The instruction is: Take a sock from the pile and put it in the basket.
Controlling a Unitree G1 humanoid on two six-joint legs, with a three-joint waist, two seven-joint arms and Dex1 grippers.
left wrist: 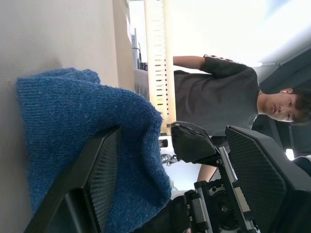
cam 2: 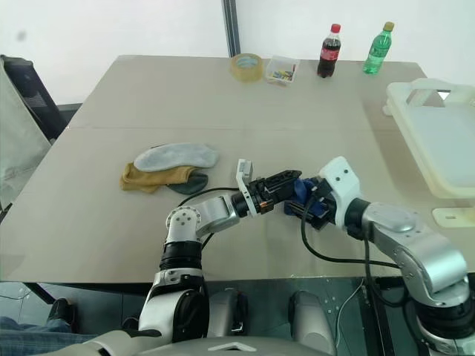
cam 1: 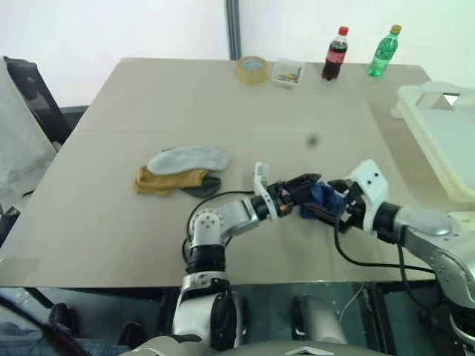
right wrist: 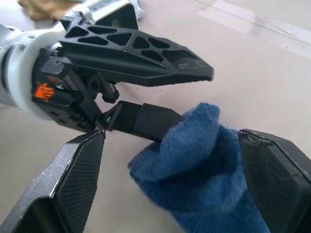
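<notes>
Two pincers meet over one blue sock, near edge of table

Blue sock (cam 1: pixel 323 197) sits bunched between the two pincers, at the near middle of the table (cam 1: pixel 111 222). Left pincer (cam 1: pixel 310 190) points right, roughly level, its fingers spread; in the right wrist view one finger lies over the sock and the other runs beneath its tip. Right pincer (right wrist: pixel 170 179) points left toward it, fingers spread wide with the sock standing between them; the pads do not press the fabric. Whether either pincer actually bears the sock's weight, cannot tell.

Pile (cam 1: pixel 182 172) lies well to the left of the pincers: light grey sock (cam 1: pixel 187 159) on top, mustard yellow sock (cam 1: pixel 169 181) under it, dark grey sock (cam 1: pixel 202 187) at the near right edge.

Basket (cam 1: pixel 438 133), cream-white with a thick rim and handle cut-out, stands at the right edge of the table, well apart from the sock.

Far edge of table: tape roll (cam 1: pixel 252 69), small clear box (cam 1: pixel 287 73), cola bottle (cam 1: pixel 335 53), green bottle (cam 1: pixel 384 51).

Person in a dark shirt (left wrist: pixel 218 97) shows beyond the sock in the left wrist view.
</notes>
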